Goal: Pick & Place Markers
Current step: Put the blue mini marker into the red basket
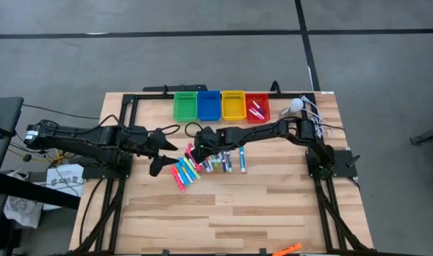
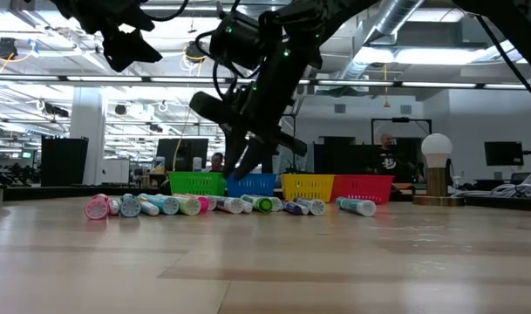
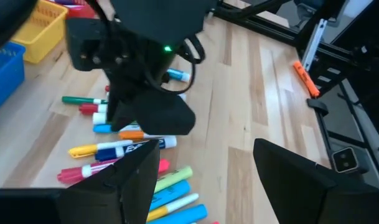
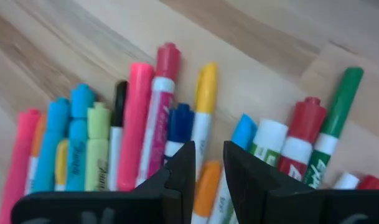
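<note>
Markers [image 1: 205,165] lay in a loose row on the counter [image 1: 273,206], in front of four bins, with a few already in the red bin [image 1: 257,108]. The right end effector [image 4: 209,163] hung low over the middle of that row, its fingers drawn nearly together with only a thin gap showing; nothing could be seen held between them. An orange-capped marker [image 4: 206,179] lay right under the gap, crowded by a blue-capped one [image 4: 178,124] and a yellow-capped one [image 4: 203,93].

To do the pick well, the fingers would probably need to straddle one barrel only, squarely across it, since the neighbours lay touching and could be dragged or rolled. Taking a marker at the edge of the heap might be cleaner than one in the thick of it.

The left end effector [image 3: 208,168] waited beside the row's pink end, fingers spread wide and empty.

Writing showed on several barrels: "EXPO" could just be made out on a white one [image 3: 136,148], and a script resembling "Sharpie" ran along a pale green one [image 4: 96,149]. Other labels were too blurred to read.
</note>
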Robot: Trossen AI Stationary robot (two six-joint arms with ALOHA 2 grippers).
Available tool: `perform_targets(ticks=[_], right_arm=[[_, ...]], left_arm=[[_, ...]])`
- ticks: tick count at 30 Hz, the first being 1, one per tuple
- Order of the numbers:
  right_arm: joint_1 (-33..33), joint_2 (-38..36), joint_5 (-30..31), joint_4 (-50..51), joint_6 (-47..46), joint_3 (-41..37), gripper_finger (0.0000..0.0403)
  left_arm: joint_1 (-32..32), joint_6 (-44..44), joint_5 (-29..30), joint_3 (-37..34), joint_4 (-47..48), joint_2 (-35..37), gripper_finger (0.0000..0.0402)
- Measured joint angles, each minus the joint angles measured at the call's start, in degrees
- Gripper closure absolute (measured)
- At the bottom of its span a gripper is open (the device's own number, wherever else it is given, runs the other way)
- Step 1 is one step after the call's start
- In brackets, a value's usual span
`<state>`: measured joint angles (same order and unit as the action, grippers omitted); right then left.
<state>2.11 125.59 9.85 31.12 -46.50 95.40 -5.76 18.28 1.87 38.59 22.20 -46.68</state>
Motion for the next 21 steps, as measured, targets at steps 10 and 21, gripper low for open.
perform_targets(ticks=[10, 21], right_arm=[[-0.16, 2.17, 0.80, 1.73, -1.11, -0.05, 0.0289], [0.67, 2.15, 0.47, 2.33, -1.60, -0.05, 0.0280]], left_arm=[[0.04, 0.23, 0.00, 0.00, -0.36, 0.00, 0.0142], [0.04, 0.16, 0.00, 0.00, -0.61, 0.00, 0.0142]])
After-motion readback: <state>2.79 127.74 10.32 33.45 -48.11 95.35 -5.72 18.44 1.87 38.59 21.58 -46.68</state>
